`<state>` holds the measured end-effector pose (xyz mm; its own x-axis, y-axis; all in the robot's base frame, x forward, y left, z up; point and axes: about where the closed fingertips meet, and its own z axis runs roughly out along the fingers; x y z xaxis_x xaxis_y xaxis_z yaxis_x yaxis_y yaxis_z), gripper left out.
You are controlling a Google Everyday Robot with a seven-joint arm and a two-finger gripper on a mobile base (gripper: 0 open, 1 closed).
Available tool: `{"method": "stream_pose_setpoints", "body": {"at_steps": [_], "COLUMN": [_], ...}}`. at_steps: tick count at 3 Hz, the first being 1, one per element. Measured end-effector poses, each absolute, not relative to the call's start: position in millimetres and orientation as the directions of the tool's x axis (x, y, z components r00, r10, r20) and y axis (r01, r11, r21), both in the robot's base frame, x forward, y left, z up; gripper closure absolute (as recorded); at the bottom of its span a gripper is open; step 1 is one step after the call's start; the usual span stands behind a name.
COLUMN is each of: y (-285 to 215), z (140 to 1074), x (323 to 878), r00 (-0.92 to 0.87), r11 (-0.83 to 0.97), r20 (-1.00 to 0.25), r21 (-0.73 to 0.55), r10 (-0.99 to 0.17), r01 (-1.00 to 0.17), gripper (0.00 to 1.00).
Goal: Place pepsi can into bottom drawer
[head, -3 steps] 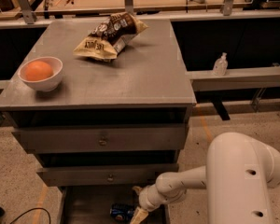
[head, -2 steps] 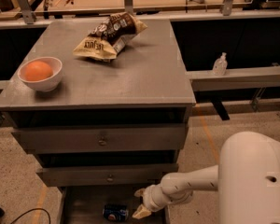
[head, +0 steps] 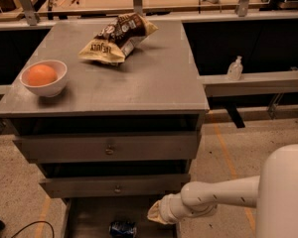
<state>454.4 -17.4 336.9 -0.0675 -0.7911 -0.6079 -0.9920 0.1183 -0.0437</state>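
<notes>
The pepsi can [head: 122,228], blue with a silver end, lies on its side on the dark floor of the open bottom drawer [head: 87,217], at the lower edge of the camera view. My gripper [head: 155,216] is at the end of the white arm, just right of the can and a little above it. There is a small gap between them. It sits over the drawer's right side, below the front of the middle drawer.
The grey cabinet top [head: 154,78] holds a brown-and-yellow snack bag [head: 116,36] and a white bowl with an orange [head: 42,77]. Two shallower drawers with knobs [head: 109,147] are above. A clear bottle [head: 234,68] stands on the right ledge. A black cable [head: 20,228] lies on the floor.
The gripper has drawn back a little to the right and up from the can. The can has stayed lying on the drawer floor, shifted slightly left.
</notes>
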Motion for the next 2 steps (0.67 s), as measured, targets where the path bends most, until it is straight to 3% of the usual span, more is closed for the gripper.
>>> {"method": "stream_pose_setpoints", "body": {"at_steps": [1, 2], "y": [-22, -48], "z": [358, 395], "x": [449, 435], "r00": [-0.092, -0.130], "r11": [0.152, 0.229], "r20": [-0.637, -0.652], "r21": [-0.040, -0.068], "r10": [-0.765, -0.747], "r01": [-0.988, -0.971], "gripper": [1.00, 1.00]}}
